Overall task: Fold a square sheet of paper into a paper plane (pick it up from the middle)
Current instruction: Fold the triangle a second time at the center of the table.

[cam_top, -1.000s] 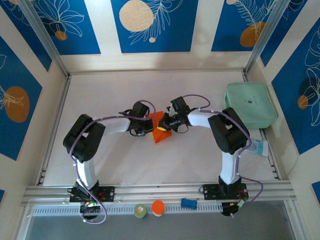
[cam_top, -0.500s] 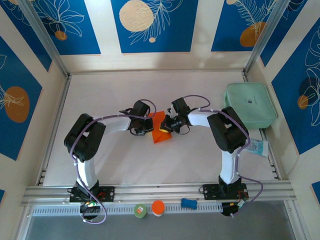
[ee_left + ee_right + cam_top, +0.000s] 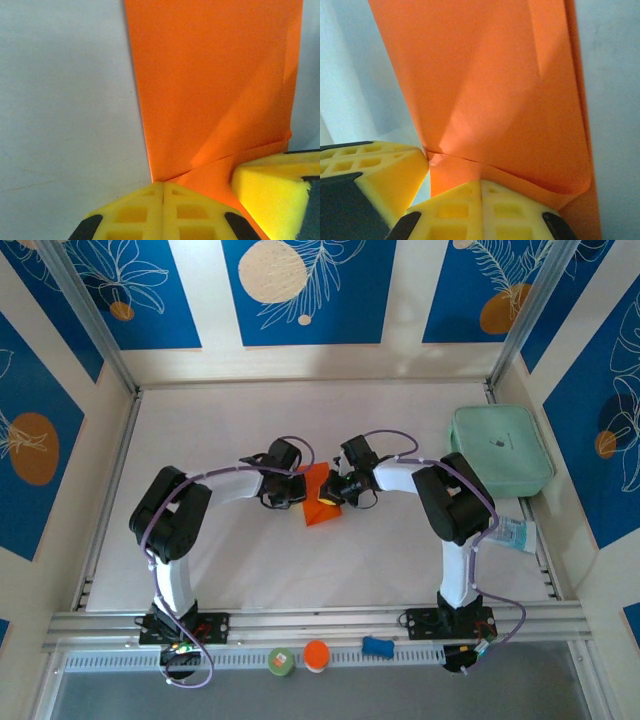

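The orange square sheet of paper (image 3: pixel 320 502) lies mid-table, folded into a narrow pointed shape with its tip toward the arms. In the left wrist view the paper (image 3: pixel 210 85) shows a diagonal crease. My left gripper (image 3: pixel 298 492) is shut, its yellow tips (image 3: pixel 163 184) resting at the paper's left edge where the crease ends. From the right, my right gripper (image 3: pixel 332 490) is shut too, and its tips (image 3: pixel 481 182) press on a folded flap of the paper (image 3: pixel 485 90). The two grippers stand almost touching, with the paper pinched between each pair of jaws.
A mint-green case (image 3: pixel 500 450) sits at the right edge, with a small printed packet (image 3: pixel 517 534) just in front of it. On the front rail are a green round piece (image 3: pixel 281 661), an orange disc (image 3: pixel 316 654) and a blue piece (image 3: pixel 377 645). Walls enclose the table.
The paper has kept about the same folded shape. Both grippers have shifted slightly toward each other and stayed shut.
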Robot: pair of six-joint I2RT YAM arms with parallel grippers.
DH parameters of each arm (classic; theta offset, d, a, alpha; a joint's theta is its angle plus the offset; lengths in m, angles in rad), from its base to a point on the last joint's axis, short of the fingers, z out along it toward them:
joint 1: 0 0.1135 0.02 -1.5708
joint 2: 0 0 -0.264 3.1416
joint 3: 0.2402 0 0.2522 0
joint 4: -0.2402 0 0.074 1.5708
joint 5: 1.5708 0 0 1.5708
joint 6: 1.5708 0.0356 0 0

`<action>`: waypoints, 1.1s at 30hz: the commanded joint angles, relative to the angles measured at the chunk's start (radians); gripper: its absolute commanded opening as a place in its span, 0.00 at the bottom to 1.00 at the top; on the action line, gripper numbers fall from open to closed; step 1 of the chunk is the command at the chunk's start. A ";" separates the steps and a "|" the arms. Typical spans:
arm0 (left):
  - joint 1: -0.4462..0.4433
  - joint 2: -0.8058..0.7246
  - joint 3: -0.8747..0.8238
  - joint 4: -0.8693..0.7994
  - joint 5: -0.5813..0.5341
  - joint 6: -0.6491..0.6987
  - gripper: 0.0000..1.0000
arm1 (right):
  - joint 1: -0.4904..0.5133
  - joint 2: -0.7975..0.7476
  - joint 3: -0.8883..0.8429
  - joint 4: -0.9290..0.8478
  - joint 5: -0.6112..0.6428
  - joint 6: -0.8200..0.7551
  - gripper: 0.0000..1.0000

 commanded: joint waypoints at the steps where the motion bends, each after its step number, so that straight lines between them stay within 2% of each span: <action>1: -0.007 -0.064 0.037 -0.041 0.017 0.020 0.08 | 0.023 0.066 -0.009 -0.131 0.123 0.028 0.03; 10: -0.060 -0.156 -0.096 0.074 0.103 -0.128 0.11 | 0.046 0.092 0.000 -0.202 0.206 0.089 0.02; 16: -0.088 -0.154 -0.163 0.125 0.096 -0.191 0.11 | 0.047 0.094 -0.001 -0.220 0.223 0.099 0.02; 33: -0.093 -0.100 -0.194 0.154 0.089 -0.208 0.10 | 0.043 0.102 0.003 -0.223 0.217 0.103 0.02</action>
